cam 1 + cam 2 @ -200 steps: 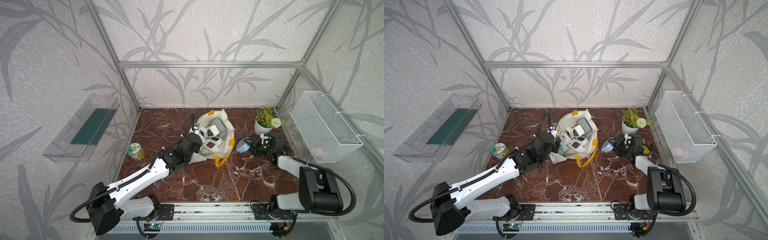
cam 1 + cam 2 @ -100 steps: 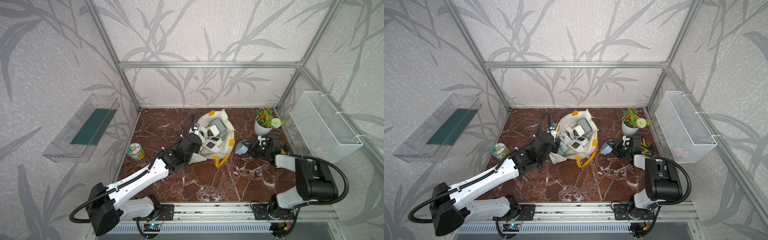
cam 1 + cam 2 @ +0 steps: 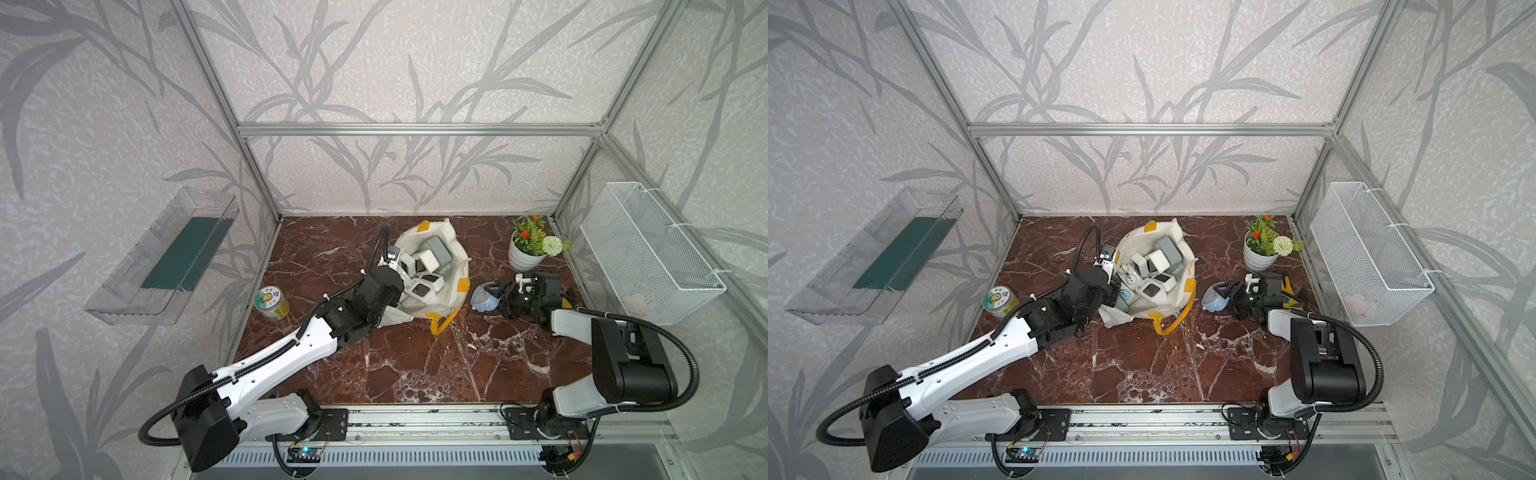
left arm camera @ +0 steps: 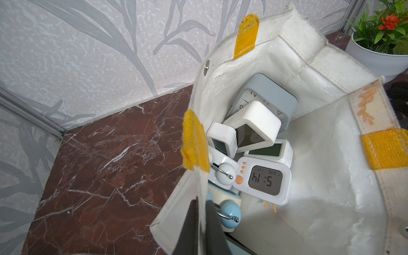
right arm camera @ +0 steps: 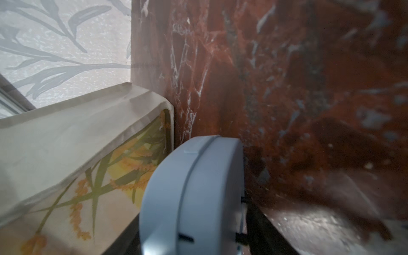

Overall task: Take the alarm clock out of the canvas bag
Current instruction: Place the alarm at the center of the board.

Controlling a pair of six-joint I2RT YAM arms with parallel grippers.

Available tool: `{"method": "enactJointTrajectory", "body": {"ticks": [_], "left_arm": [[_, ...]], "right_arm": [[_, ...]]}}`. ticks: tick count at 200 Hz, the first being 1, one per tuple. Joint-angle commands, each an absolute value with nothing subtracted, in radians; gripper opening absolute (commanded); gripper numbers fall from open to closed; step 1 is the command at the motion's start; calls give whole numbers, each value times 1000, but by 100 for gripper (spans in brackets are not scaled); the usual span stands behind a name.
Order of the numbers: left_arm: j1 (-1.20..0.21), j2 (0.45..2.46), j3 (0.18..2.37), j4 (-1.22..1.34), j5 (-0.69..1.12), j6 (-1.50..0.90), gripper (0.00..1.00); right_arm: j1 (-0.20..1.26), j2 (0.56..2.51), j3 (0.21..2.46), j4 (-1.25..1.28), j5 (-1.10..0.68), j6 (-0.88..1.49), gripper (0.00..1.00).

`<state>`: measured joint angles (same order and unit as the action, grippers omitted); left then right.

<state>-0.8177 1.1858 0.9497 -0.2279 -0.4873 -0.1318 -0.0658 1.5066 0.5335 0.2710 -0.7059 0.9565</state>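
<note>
- Progress in both top views: a blue-grey alarm clock [image 3: 482, 297] is lying on the desk [image 3: 415, 361] just beside the canvas bag [image 3: 460, 266], at the right gripper [image 3: 500, 293]; whether it is gripping, I cannot tell.
- Left wrist: the left gripper [image 4: 202, 220] is pinching the bag's rim tightly; other clocks [image 4: 265, 178] are lying inside.
- Right wrist: the clock is sitting by the bag's printed side; probably only release is remaining.

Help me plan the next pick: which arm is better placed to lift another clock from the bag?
Probably right. The left fingers are pinching the bag's rim, holding its mouth open. The right fingers sit at the blue clock on the table, just beside the bag.
</note>
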Motion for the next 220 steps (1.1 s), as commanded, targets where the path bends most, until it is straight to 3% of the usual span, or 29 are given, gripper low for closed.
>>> {"method": "enactJointTrajectory", "body": {"ticks": [1, 97, 174, 220], "left_arm": [[-816, 1163, 974, -234, -481, -139, 0], [-816, 1156, 965, -231, -480, -135, 0], [-816, 1146, 958, -228, -483, -130, 0], [-818, 1148, 967, -241, -496, -112, 0]], "right_arm": [[-69, 1447, 528, 153, -663, 926, 76], [-70, 1347, 572, -162, -537, 857, 87], [-68, 1316, 550, -130, -584, 918, 87], [-38, 1169, 555, -159, -518, 917, 86]]}}
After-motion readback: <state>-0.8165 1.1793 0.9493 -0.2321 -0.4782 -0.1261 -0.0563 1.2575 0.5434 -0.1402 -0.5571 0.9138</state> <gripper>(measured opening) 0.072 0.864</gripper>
